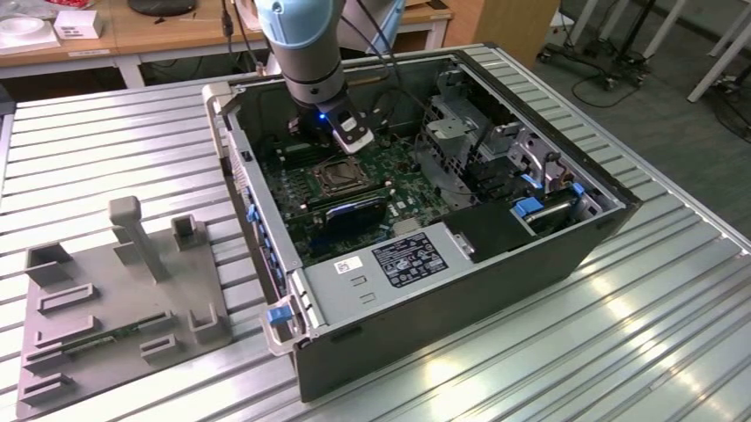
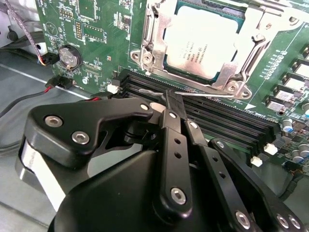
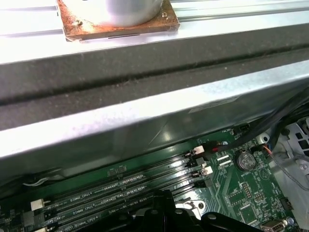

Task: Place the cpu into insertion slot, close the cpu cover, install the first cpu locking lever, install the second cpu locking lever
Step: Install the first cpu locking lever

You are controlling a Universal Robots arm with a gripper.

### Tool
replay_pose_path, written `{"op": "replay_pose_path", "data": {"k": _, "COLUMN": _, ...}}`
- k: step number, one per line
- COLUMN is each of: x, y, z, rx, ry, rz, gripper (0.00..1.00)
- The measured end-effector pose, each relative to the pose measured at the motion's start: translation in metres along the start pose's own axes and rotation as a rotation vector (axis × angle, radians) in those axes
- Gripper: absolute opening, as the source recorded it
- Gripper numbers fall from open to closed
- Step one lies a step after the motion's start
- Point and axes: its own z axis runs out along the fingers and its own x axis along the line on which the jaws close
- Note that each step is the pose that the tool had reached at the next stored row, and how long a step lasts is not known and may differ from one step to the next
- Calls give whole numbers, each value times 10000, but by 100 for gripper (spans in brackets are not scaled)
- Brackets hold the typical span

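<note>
My tool (image 2: pixel 173 99) has its fingers pressed together with nothing between them, tips hovering right at the thin wire lever (image 2: pixel 203 94) that runs along the black memory slots (image 2: pixel 217 121). Just past that lever I see the cpu (image 2: pixel 203 41) seated in the insertion slot (image 2: pixel 149 46), its pale metal top facing up, with the cpu cover (image 2: pixel 240 58) down around it. In the exterior view the arm (image 1: pixel 302 53) reaches down into the open computer case (image 1: pixel 470 290), with the tool (image 1: pixel 351 141) over the green motherboard (image 1: pixel 340 215) next to the socket (image 1: pixel 337 176). The case lies on the ribbed metal bench (image 1: pixel 610 352), well apart from a grey fixture (image 1: pixel 118 290) toward the exterior view's left.
</note>
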Motion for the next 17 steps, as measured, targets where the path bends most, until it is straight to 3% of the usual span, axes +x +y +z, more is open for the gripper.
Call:
{"op": "replay_pose_path", "data": {"k": 8, "x": 5, "y": 6, "z": 4, "rx": 3, "ry": -3, "rz": 11, "gripper": 11}}
{"op": "replay_pose_path", "data": {"k": 17, "x": 15, "y": -12, "z": 50, "rx": 32, "ry": -47, "rz": 119, "gripper": 11}}
